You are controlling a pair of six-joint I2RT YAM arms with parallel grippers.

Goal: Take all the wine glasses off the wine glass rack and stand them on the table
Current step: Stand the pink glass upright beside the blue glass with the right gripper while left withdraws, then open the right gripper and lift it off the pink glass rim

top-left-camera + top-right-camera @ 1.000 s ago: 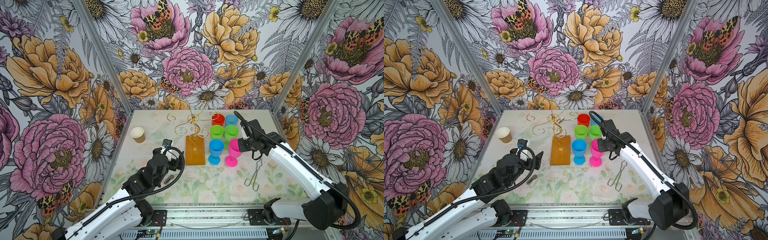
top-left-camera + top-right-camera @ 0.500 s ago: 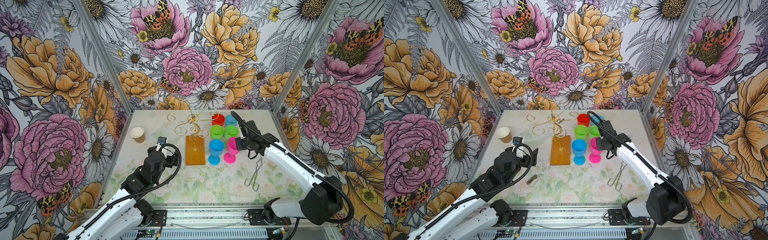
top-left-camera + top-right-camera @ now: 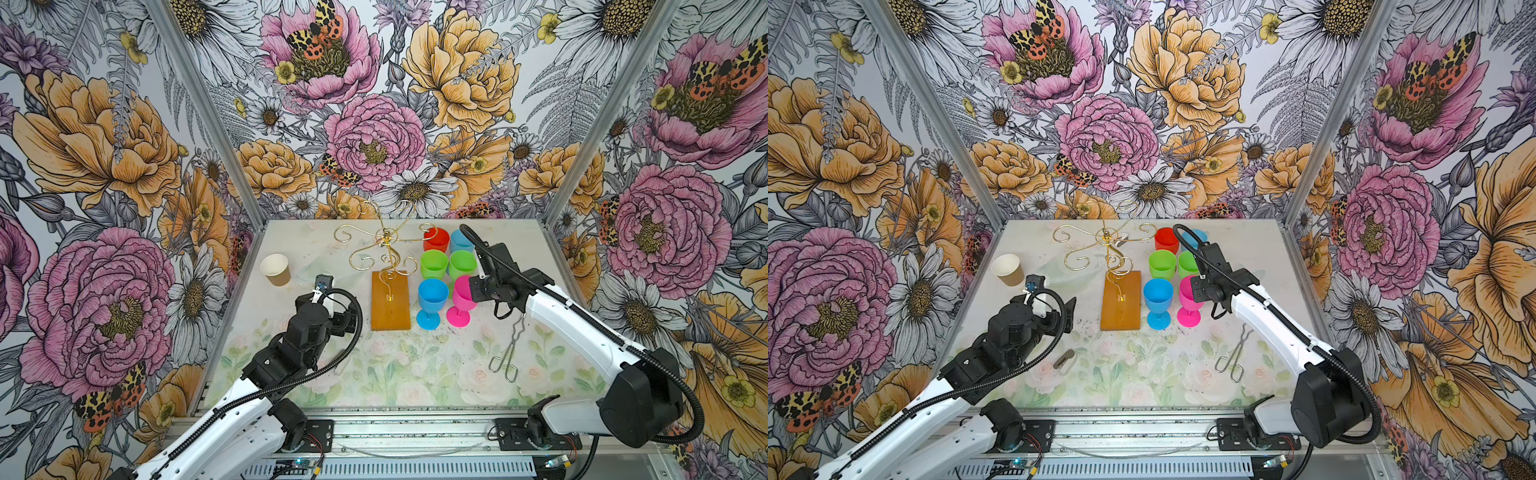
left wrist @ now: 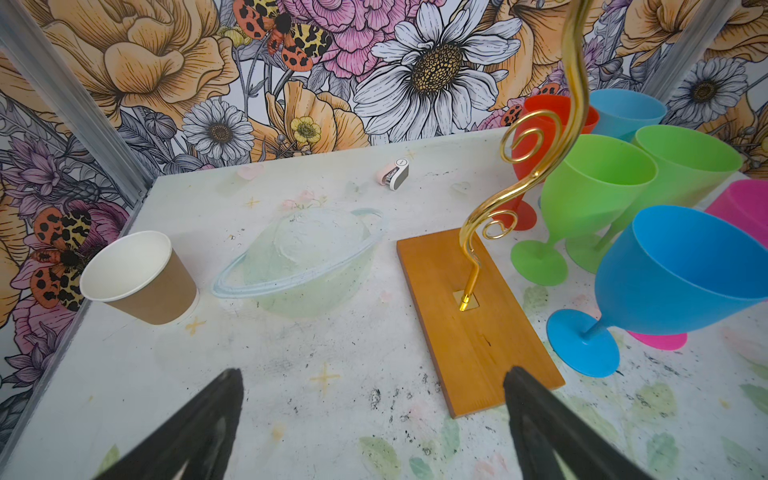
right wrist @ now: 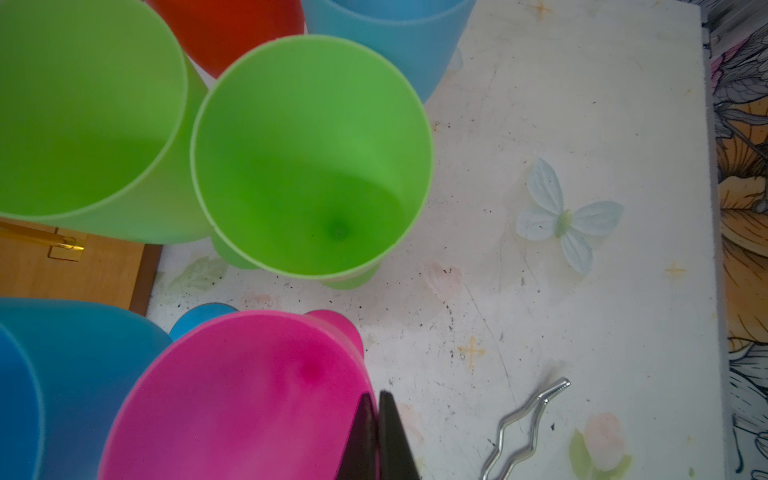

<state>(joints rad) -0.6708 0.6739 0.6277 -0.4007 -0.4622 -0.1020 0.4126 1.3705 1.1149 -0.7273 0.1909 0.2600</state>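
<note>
Right pincer (image 5: 377, 419): clamped on the pink glass (image 3: 462, 293) rim, one finger inside the bowl.
Pink glass: off the rack (image 3: 390, 301), on the table (image 3: 415, 374), just beside the blue glass (image 3: 432, 293).
Left pincer (image 4: 372, 374): wide open, empty, near the rack's base.
Risk: the thin rim pinch may tip the pink glass into the blue one if the arm retreats before releasing.

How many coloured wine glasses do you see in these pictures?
6, right of the wine glass rack: red glass, light blue glass at the back; two green glasses in the middle; blue glass, pink glass in front.
</note>
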